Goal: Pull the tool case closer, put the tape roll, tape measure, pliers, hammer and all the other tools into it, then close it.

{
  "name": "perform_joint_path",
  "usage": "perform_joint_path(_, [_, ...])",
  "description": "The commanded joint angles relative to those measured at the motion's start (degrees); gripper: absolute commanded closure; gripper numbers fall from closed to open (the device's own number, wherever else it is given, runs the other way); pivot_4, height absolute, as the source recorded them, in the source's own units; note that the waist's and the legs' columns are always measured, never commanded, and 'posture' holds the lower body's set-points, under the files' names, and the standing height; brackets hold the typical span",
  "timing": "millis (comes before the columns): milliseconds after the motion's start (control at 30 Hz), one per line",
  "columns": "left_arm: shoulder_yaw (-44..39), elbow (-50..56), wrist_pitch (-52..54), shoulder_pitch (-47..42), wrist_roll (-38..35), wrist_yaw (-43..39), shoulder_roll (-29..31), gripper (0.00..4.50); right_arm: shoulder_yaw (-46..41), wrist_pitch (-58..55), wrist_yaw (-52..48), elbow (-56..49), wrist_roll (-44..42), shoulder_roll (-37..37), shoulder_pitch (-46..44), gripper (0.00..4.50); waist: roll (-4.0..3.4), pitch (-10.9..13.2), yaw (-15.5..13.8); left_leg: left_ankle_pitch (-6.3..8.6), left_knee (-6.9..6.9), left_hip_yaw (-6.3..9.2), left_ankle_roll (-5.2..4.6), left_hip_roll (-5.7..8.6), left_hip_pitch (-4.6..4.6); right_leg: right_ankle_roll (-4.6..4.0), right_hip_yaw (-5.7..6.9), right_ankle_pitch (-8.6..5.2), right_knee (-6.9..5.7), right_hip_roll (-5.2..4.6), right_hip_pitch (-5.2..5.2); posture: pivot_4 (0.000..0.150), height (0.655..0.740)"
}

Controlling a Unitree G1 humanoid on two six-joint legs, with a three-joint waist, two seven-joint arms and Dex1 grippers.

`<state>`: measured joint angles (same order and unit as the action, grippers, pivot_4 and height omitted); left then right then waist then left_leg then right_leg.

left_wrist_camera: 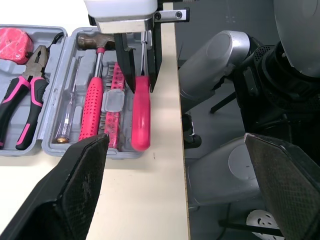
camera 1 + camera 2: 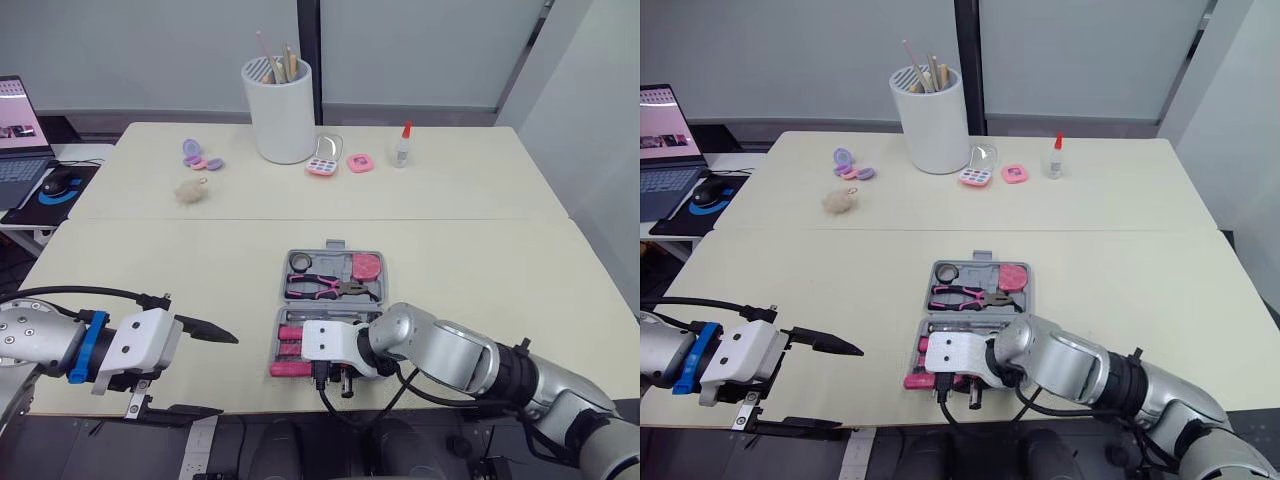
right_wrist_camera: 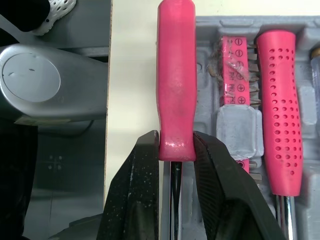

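Right wrist view | right gripper clamped on pink-handled screwdriver, along near edge of tool case | left gripper spread wide, left of case | I'd shift it inward over its slot, lower level, then release.

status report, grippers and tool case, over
Right gripper shut on pink screwdriver at near edge of tool case. Left gripper open, empty, off to the left. Case open; pliers, hammer, tape measure inside. Nothing blocking.
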<state>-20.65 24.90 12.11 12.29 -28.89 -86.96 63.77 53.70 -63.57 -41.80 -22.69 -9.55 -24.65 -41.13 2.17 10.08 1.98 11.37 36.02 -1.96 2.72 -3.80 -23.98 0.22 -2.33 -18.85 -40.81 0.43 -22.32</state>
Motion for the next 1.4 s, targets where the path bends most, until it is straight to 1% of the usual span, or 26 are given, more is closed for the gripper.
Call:
perform_joint_path(33, [-2.1, 0.6, -0.4, 0.3, -0.2, -0.7, 1.1, 0.00, -0.1, 1.7, 0.5, 0.0, 1.4, 0.5, 0.1, 3.79, 0.00, 0.0, 0.0, 0.00, 0.00, 0.01, 0.00, 0.00, 0.00, 0.00, 0.00, 0.00, 0.00, 0.00, 0.00, 0.150, 0.7400])
perform_joint_path(467, [-1.7, 0.2, -0.7, 0.1, -0.1, -0.7, 1.1, 0.00, -0.4, 2.0, 0.1, 0.4, 2.2, 0.2, 1.0, 3.79, 0.00, 0.0, 0.0, 0.00, -0.01, 0.01, 0.00, -0.01, 0.01, -0.01, 0.01, -0.01, 0.00, 0.00, -0.01, 0.150, 0.7400])
perform_joint_path(533, [-1.6, 0.1, -0.8, 0.0, 0.0, -0.8, 1.1, 0.00, -1.0, 1.9, 0.5, 0.5, 2.1, 0.7, 1.4, 3.08, 0.00, 0.0, 0.0, 0.00, -0.02, 0.01, 0.00, -0.01, 0.01, 0.00, 0.01, -0.01, 0.00, 0.00, -0.01, 0.150, 0.7400])
perform_joint_path(600, [-1.5, 0.1, -0.9, 0.0, 0.1, -0.7, 1.0, 0.00, -1.8, 1.8, 0.6, 0.7, 1.9, 1.2, 1.4, 2.73, 0.00, 0.0, 0.0, 0.00, -0.02, 0.01, 0.00, -0.01, 0.00, 0.00, 0.00, -0.01, 0.00, 0.00, -0.01, 0.150, 0.7400])
perform_joint_path(700, [-1.3, 0.1, -0.8, -0.1, 0.2, -0.6, 0.9, 0.00, -4.1, 2.0, 0.3, 0.2, 0.9, 2.1, 1.6, 2.01, 0.00, 0.0, 0.0, 0.00, -0.02, 0.00, 0.00, -0.01, 0.00, 0.00, 0.00, -0.01, 0.00, 0.00, -0.01, 0.150, 0.7400])
perform_joint_path(767, [-1.0, 0.0, -1.1, -0.2, 0.4, -0.6, 0.9, 0.00, -6.3, 2.8, 0.1, -0.3, -0.1, 2.8, 2.1, 2.01, 0.00, 0.0, 0.0, 0.00, -0.02, 0.01, 0.00, -0.02, 0.00, 0.01, 0.01, -0.02, 0.00, 0.01, -0.01, 0.150, 0.7400])
perform_joint_path(867, [-0.2, -0.2, -1.3, -0.8, 0.4, -0.6, 0.8, 0.00, -9.7, 6.8, -1.3, -1.1, -0.5, 1.3, 2.8, 2.01, 0.00, 0.0, 0.0, 0.00, -0.03, 0.00, 0.00, -0.01, 0.00, 0.09, 0.01, -0.06, 0.01, 0.00, -0.01, 0.150, 0.7400])
perform_joint_path(967, [0.7, -0.6, -1.5, -1.8, 0.6, -0.4, 0.7, 0.00, -14.4, 12.5, -2.6, -1.2, -1.0, -1.2, 4.6, 2.01, 0.00, 0.0, -0.1, 0.00, -0.03, 0.00, 0.00, 0.01, -0.01, 0.11, 0.01, -0.07, 0.03, -0.01, 0.00, 0.150, 0.7400])
perform_joint_path(1033, [1.0, -0.8, -1.6, -2.1, 0.7, -0.4, 0.5, 0.00, -15.9, 19.0, -4.5, -1.3, -0.6, -3.5, 6.4, 2.01, 0.00, 0.0, -0.1, 0.00, -0.03, 0.00, 0.00, 0.03, -0.01, 0.13, 0.01, -0.08, 0.05, -0.02, 0.01, 0.150, 0.7400])
perform_joint_path(1067, [1.3, -0.9, -1.7, -2.4, 0.7, -0.3, 0.3, 0.00, -16.8, 20.0, -4.8, -1.3, -0.9, -4.1, 7.5, 2.01, 0.00, 0.0, -0.1, 0.00, -0.03, -0.01, 0.00, 0.03, -0.01, 0.13, 0.00, -0.08, 0.05, -0.02, 0.01, 0.150, 0.7400])
perform_joint_path(1100, [1.6, -0.9, -1.7, -2.7, 0.7, -0.1, 0.2, 0.00, -17.4, 21.3, -5.2, -1.4, -0.9, -5.1, 8.7, 2.35, 0.01, 0.0, -0.1, 0.00, -0.04, 0.00, 0.00, 0.03, -0.01, 0.15, 0.01, -0.09, 0.07, -0.02, 0.01, 0.150, 0.7400])
perform_joint_path(1133, [1.8, -1.0, -1.8, -3.0, 0.7, 0.1, 0.1, 0.00, -17.8, 22.2, -5.5, -1.4, -0.8, -5.7, 9.7, 2.53, 0.01, 0.0, -0.1, 0.00, -0.06, 0.00, 0.00, 0.02, -0.01, 0.15, 0.00, -0.10, 0.07, -0.01, 0.01, 0.150, 0.7400])
perform_joint_path(1200, [2.1, -1.6, -2.1, -3.8, 0.9, 0.7, 0.0, 0.00, -18.3, 23.9, -5.9, -1.2, -0.4, -6.4, 11.3, 3.02, 0.01, 0.0, -0.1, 0.00, -0.07, 0.00, 0.00, 0.01, -0.01, 0.15, 0.00, -0.09, 0.06, 0.00, 0.00, 0.150, 0.7400])
perform_joint_path(1300, [2.5, -2.6, -2.3, -5.1, 1.0, 1.1, 0.1, 0.00, -18.2, 25.6, -5.8, -0.8, 0.2, -6.1, 12.9, 3.81, 0.01, 0.0, 0.2, 0.00, -0.07, -0.01, 0.00, -0.01, 0.01, 0.16, -0.02, -0.10, 0.04, 0.03, 0.00, 0.150, 0.7400])
perform_joint_path(1400, [2.8, -2.7, -2.3, -5.4, 0.9, 1.1, 0.1, 0.00, -16.5, 28.6, -5.0, 0.7, 2.0, -4.8, 15.1, 4.48, 0.02, 0.0, 0.2, 0.00, -0.06, 0.00, 0.00, -0.04, 0.01, 0.18, -0.02, -0.11, 0.04, 0.07, 0.01, 0.150, 0.7400])
